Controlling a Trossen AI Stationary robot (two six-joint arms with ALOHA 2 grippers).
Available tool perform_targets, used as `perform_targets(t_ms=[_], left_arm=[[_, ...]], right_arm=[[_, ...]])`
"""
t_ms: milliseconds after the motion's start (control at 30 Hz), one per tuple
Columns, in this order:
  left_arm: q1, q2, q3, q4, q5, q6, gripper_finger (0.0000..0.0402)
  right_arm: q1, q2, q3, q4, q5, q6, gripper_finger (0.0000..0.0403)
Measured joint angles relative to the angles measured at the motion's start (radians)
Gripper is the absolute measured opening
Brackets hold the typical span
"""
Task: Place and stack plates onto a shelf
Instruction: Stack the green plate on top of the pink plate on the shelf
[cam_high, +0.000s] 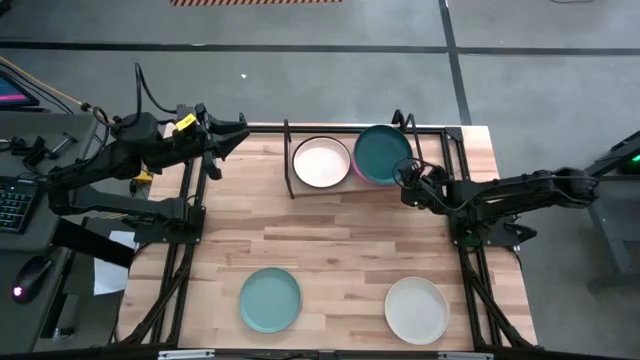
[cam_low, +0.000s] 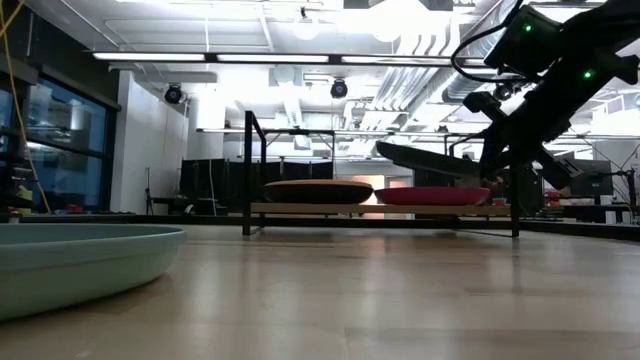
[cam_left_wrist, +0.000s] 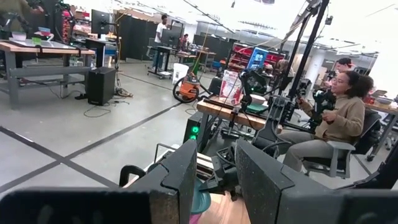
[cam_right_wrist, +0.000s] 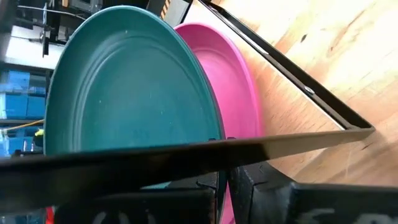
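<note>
I have the right tool (cam_high: 408, 178) clenched on the near rim of the dark teal plate (cam_high: 381, 153), which hangs tilted above the magenta plate (cam_low: 432, 195) already lying in the right half of the shelf (cam_high: 290, 160). The pale pink plate (cam_high: 321, 161) sits in the left half. My worry is the tilt: if I let go now, the teal plate could land edge-first, slide off the magenta one and knock the shelf's upright bar (the wrist view shows a rod crossing right in front of my fingers). The light teal plate (cam_high: 270, 299) and white plate (cam_high: 416, 308) wait on the worktop (cam_high: 340, 240) near its front edge. The left tool (cam_left_wrist: 211, 180), fingers parted and holding nothing, is parked off the worktop's far left corner.
</note>
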Motion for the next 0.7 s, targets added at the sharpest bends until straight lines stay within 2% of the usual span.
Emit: perform_targets(t_ms=[167, 467, 700], left_arm=[[0.0, 0.0, 0.0, -0.001, 0.0, 0.0, 0.0099], [0.0, 0.0, 0.0, -0.002, 0.025, -0.017, 0.0099], [0.0, -0.013, 0.0, -0.002, 0.061, -0.018, 0.0099]], right_arm=[[0.0, 0.0, 0.0, 0.0, 0.001, -0.002, 0.0023], [0.0, -0.01, 0.0, 0.016, 0.016, -0.01, 0.0128], [0.016, -0.103, 0.0, -0.002, -0.019, -0.207, 0.0172]])
